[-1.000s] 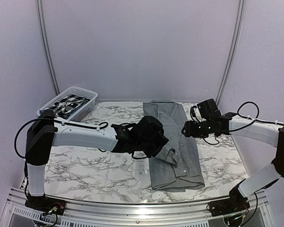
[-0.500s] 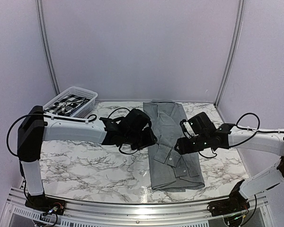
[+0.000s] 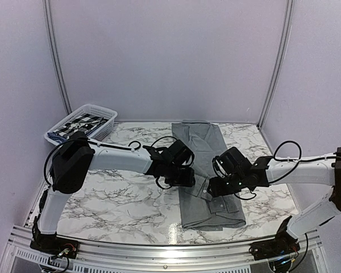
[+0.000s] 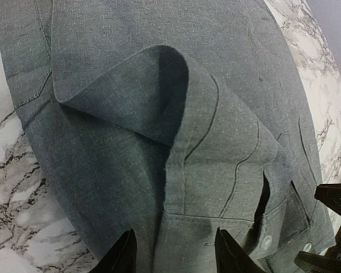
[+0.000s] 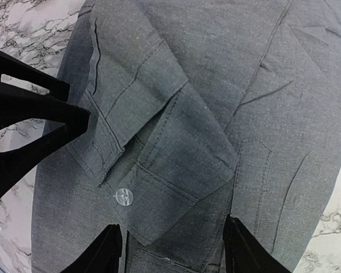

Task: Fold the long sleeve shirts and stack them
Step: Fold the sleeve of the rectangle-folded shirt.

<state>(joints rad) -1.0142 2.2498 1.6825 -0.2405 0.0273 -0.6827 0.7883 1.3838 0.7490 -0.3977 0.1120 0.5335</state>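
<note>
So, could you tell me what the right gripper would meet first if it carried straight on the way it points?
The right gripper would likely land on the buttoned cuff of the grey shirt, straight ahead between its open jaws; the remaining gap is unclear.

Plain mid-grey shirt [image 3: 206, 142] on white, dark-veined marble table [image 3: 102, 199]
</note>
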